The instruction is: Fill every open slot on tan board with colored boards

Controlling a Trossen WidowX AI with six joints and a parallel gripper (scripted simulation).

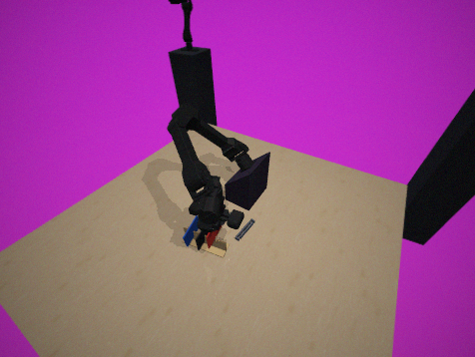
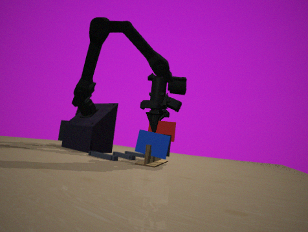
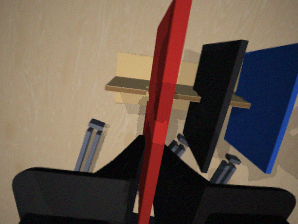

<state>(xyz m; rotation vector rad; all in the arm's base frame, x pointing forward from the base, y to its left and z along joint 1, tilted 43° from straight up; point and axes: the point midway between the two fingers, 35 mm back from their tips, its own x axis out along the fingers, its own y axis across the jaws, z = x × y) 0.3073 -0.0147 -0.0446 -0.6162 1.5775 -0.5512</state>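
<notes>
Top view, low centre of frame: hand [image 1: 212,230] [image 2: 154,131] [image 3: 147,141] clamped on red board [image 1: 214,236] [image 2: 167,129] [image 3: 167,70], upright, crosswise over tan board [image 1: 227,246] [image 2: 147,154] [image 3: 127,86]. Exterior view, right of ctr: red bd higher than blue board [image 1: 190,232] [image 2: 153,143] [image 3: 262,102]. Wrist view: black board [image 1: 201,240] [image 2: 169,146] [image 3: 214,95] betw. red & blue, both crosswise on tan bd. Three grey holders [image 1: 244,229] [image 2: 103,155] [image 3: 90,147] on bench [image 1: 299,279] [image 2: 97,194] [image 3: 45,65]; lower part of wrist frame.
</notes>
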